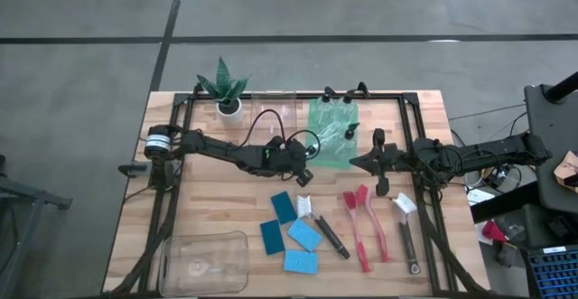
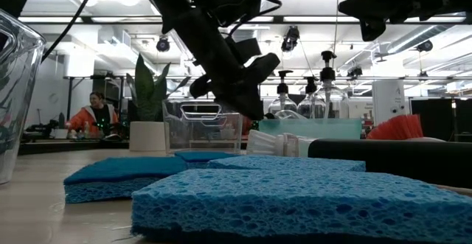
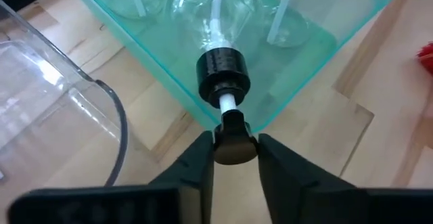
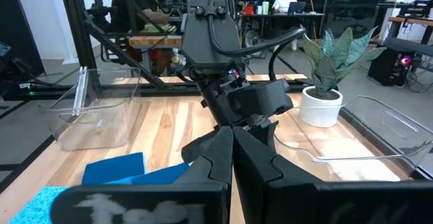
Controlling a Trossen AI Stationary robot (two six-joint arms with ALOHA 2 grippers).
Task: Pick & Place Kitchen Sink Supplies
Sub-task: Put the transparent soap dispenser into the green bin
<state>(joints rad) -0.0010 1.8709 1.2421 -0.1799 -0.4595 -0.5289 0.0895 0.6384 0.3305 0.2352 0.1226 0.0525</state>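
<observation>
A clear bottle [image 3: 216,7] with a black collar and pump top lies tilted in the green bin [image 3: 318,41], its neck sticking out over the bin's near corner. My left gripper [image 3: 235,158] [image 1: 314,153] is at that corner, closing on the pump top. Two more bottles [image 1: 330,96] stand at the bin's far side. Several blue sponges [image 1: 287,231] and red and black dish brushes [image 1: 361,231] lie flat on the table nearer the front. My right gripper [image 4: 232,158] [image 1: 357,162] hangs shut, right of the bin, holding nothing. My left gripper has the bottle's black pump head [image 3: 235,130] between its two fingers, one on each side. The fingers slant down from the table's left toward the bin's corner, in line with the bottle's neck. The bottle's body still lies inside the green bin, tilted.
A potted plant [image 1: 226,91] and a clear bin [image 1: 271,109] stand at the far edge, left of the green bin. Another clear bin [image 1: 203,263] sits at the near left corner. A black frame [image 1: 411,136] rims the table. People sit in the room beyond.
</observation>
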